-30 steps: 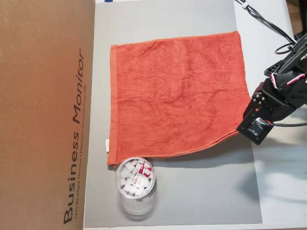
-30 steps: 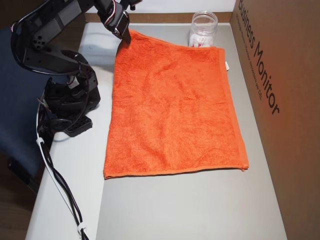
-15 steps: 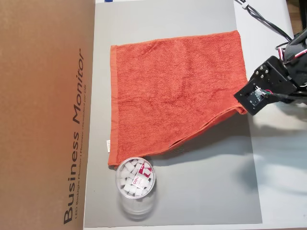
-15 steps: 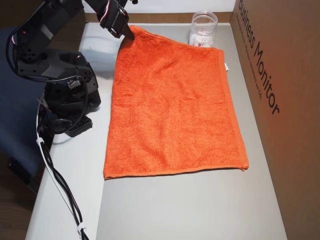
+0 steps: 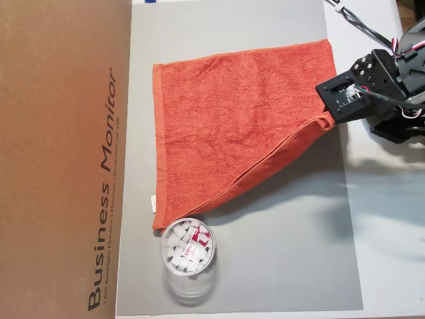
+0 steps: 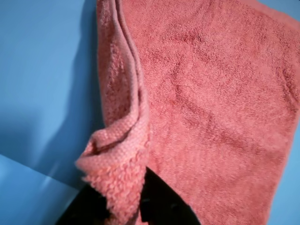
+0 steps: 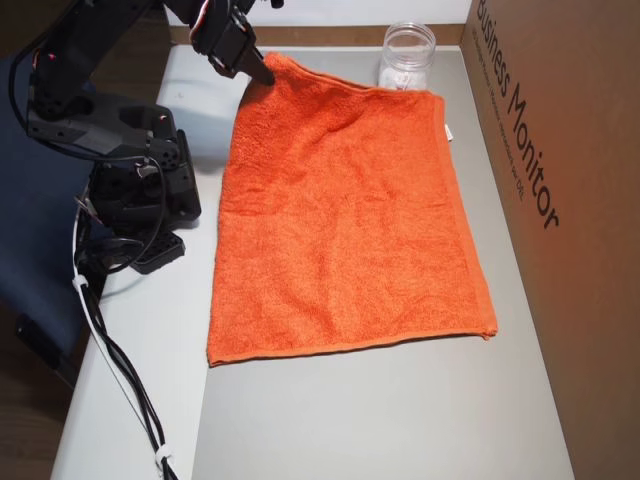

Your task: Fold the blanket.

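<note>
The blanket (image 5: pixel 232 126) is an orange-red terry towel lying on the grey mat (image 5: pixel 279 266). My gripper (image 5: pixel 325 118) is shut on one corner and holds it up off the mat, so the edge from that corner slants down to the corner by the cup. In another overhead view the gripper (image 7: pixel 266 76) pinches the blanket (image 7: pixel 340 220) at its far left corner. The wrist view shows the bunched corner (image 6: pixel 117 168) clamped between my dark fingers (image 6: pixel 161 204), with the rest of the cloth spread flat below.
A clear plastic cup (image 5: pixel 188 249) with white pieces stands beside the blanket's corner (image 7: pixel 408 58). A brown cardboard box (image 5: pixel 63 159) walls one side of the mat. The arm's base (image 7: pixel 135 200) and cables sit off the mat on the white table.
The gripper has lifted the held corner and carried it along the blanket's side toward the far edge. The edge next to it has come off the mat; the cup has not moved.
</note>
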Controlling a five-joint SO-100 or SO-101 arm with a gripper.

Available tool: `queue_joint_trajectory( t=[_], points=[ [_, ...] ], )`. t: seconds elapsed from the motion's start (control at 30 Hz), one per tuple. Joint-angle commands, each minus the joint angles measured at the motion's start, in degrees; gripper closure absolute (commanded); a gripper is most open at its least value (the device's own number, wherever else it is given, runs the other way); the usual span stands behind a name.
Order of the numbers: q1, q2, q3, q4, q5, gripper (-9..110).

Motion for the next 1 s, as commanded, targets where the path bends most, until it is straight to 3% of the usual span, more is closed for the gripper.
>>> queue_joint_trajectory(
  t=[0.0,0.33,0.63,0.97],
  points=[
    [1.93,0.97,-2.90,-0.70,0.18,102],
    [2.72,-0.88,-2.37,-6.86,0.09,102],
    [3.08,-13.71,-13.01,-9.23,0.09,102],
    [11.51,-17.93,-13.62,-12.57,0.09,102]
  ],
)
